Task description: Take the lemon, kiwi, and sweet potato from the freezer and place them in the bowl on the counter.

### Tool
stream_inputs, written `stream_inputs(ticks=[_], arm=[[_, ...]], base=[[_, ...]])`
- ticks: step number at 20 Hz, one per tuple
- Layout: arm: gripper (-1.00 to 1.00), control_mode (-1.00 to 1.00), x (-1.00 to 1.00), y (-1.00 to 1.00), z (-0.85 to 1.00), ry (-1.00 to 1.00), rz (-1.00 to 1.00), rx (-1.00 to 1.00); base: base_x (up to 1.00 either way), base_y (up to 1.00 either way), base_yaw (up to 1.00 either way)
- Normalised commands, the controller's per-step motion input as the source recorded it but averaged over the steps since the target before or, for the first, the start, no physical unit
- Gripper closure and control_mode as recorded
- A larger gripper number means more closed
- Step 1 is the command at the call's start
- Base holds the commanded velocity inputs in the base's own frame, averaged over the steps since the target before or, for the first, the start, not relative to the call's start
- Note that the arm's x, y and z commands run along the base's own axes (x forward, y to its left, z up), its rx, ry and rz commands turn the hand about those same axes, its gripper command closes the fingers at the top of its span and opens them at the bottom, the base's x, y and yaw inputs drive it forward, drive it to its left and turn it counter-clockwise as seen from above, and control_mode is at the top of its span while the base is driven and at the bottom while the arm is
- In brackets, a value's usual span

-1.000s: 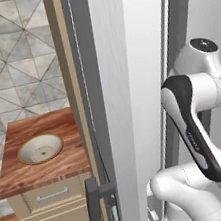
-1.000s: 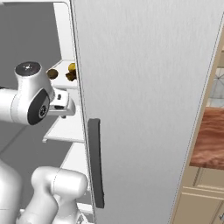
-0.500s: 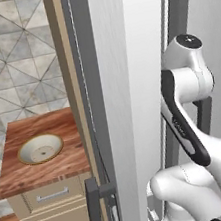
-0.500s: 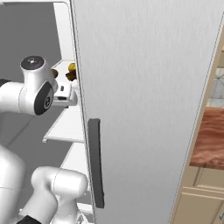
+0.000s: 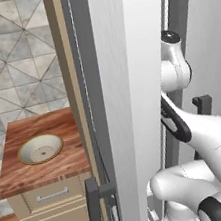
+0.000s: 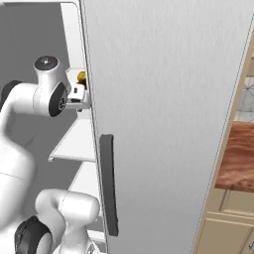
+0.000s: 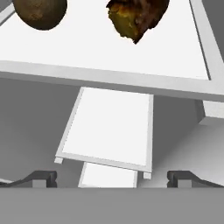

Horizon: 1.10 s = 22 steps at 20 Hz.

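Note:
In the hand view my gripper [image 7: 113, 178] is open, its two dark tips low in the picture with nothing between them. Beyond it, on a white freezer shelf [image 7: 87, 48], lie a round brown kiwi [image 7: 41, 13] at the upper left and a rough orange-brown sweet potato [image 7: 135, 17] to its right. From the right base view a bit of the yellow lemon [image 6: 82, 77] peeks past the closed door's [image 6: 163, 99] edge, just above my hand. The cream bowl [image 5: 40, 148] with its tan rim sits on the wood-grain counter [image 5: 21, 174].
The open freezer door with its dark bar handle [image 6: 108, 183] stands close on the arm's left. Lower white shelves [image 7: 107, 129] lie below the hand. A second grey door [image 5: 122, 105] stands closed on the arm's right. The counter's cabinet has drawers [image 5: 52, 195].
The arm has reached further up and into the freezer, bringing the hand closer to the shelf with the fruit. The jaws have stayed open.

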Motion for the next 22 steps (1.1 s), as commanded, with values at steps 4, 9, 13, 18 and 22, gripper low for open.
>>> stream_inputs(ticks=[4, 9, 13, 18, 22], arm=[[-1.0, -1.0, 0.45, 0.21, 0.24, -0.05, -0.06, 0.0], [-1.0, -1.0, 0.39, 0.11, 0.27, -0.05, -0.09, 0.0], [-1.0, -1.0, 0.44, 0.01, 0.12, -0.11, -0.04, 0.0], [-1.0, -1.0, 0.4, 0.0, 0.02, -0.15, 0.0, 0.0], [-1.0, -1.0, 0.35, 0.0, 0.0, -0.01, -0.01, 0.0]], base=[[0.0, 0.0, 0.0], [0.0, 0.0, 0.0], [0.0, 0.0, 0.0], [0.0, 0.0, 0.0], [0.0, 0.0, 0.0]])
